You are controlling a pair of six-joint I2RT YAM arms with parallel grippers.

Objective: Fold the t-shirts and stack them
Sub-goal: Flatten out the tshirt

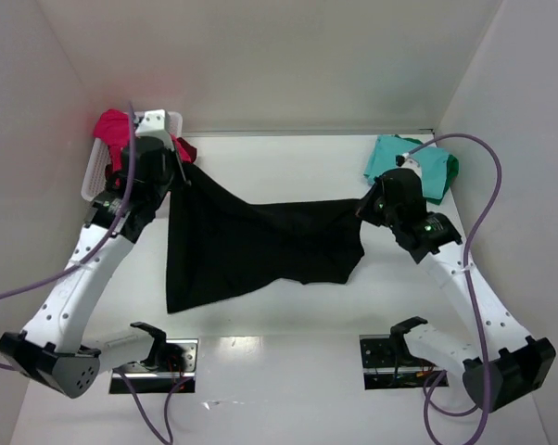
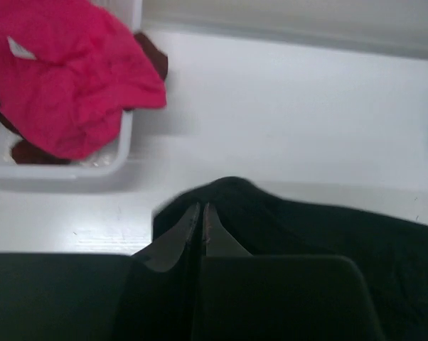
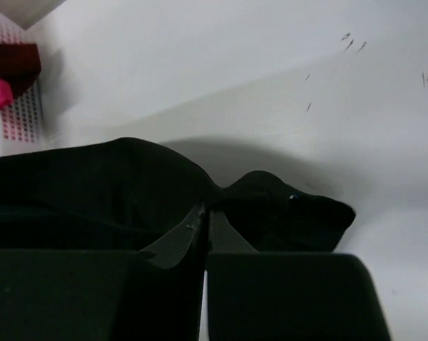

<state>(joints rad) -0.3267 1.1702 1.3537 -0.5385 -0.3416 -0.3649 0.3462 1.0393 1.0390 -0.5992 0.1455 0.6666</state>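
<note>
Table (image 1: 288, 158): white, walled on three sides.
Black tee (image 1: 251, 246): spread at centre, stretched left to right between both arms, near-left part draped on table. Judged held taut so it can be flattened for folding.
Basket (image 1: 92, 171): far left, pink tee (image 1: 117, 134) heaped inside, not yet folded.
Teal tee (image 1: 418, 167): far right, judged stack site.
Left gripper (image 1: 179, 171): clamped shut on black tee's far-left corner.
Right gripper (image 1: 367, 206): clamped shut on its right edge.
</note>
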